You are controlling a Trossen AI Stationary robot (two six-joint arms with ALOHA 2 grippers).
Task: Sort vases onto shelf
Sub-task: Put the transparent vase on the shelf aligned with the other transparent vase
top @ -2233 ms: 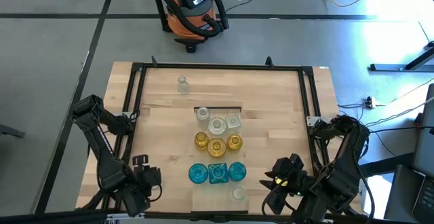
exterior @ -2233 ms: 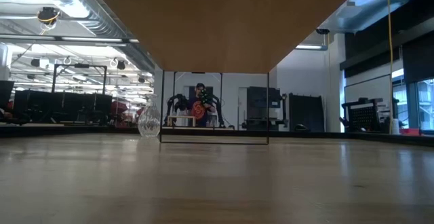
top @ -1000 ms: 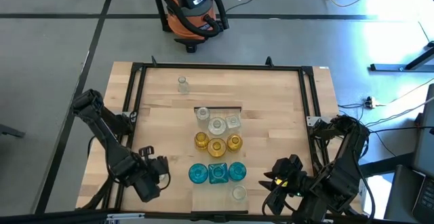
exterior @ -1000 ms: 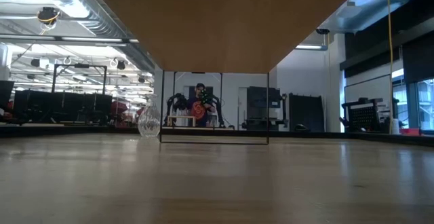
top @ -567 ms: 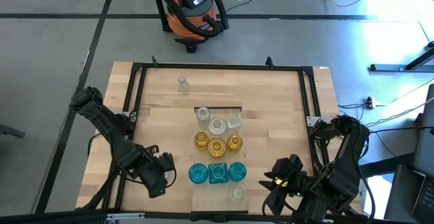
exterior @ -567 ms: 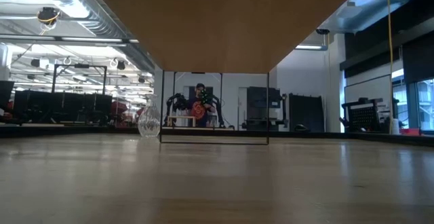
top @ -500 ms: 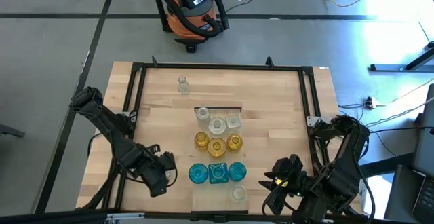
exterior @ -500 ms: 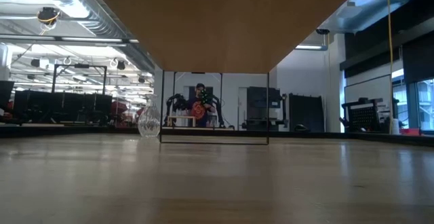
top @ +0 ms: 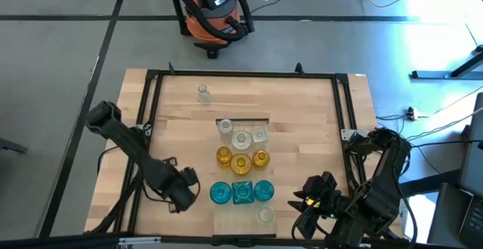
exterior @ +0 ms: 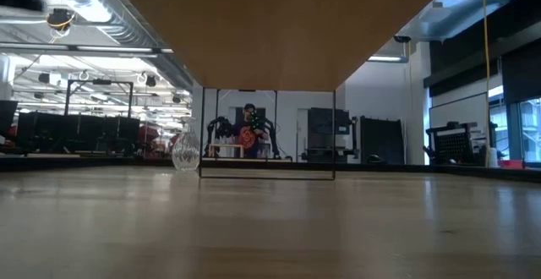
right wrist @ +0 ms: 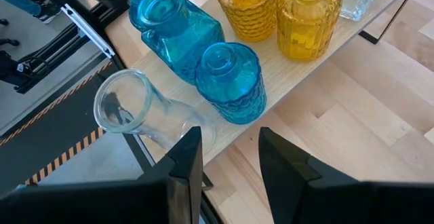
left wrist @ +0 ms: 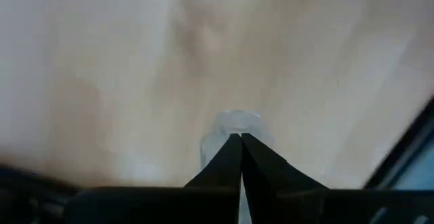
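Observation:
The shelf point(top: 226, 222) is a pale plank down the table's middle, with a black bar point(top: 243, 119) at its far end. On it stand clear vases point(top: 241, 138), amber vases point(top: 241, 163) and teal vases point(top: 241, 192), with one more clear vase point(top: 265, 214) nearest the front. A lone clear vase point(top: 203, 93) stands on the tabletop at the far left. My left gripper point(top: 185, 192) is shut just left of the teal vases. My right gripper point(top: 306, 210) is open at the near right, its fingers short of the front clear vase point(right wrist: 135, 112) and a teal vase point(right wrist: 230, 81).
A black frame point(top: 241, 74) rims the table. An orange vacuum point(top: 213, 11) stands on the floor past the far edge. Bare tabletop point(top: 309, 143) lies right of the shelf. A blurred pale shape point(left wrist: 234, 123) shows behind my left fingertips; what it is cannot be told.
My left gripper has travelled toward the table's right edge and a little toward the far edge, ending close beside the teal vases. The vases have stayed where they were.

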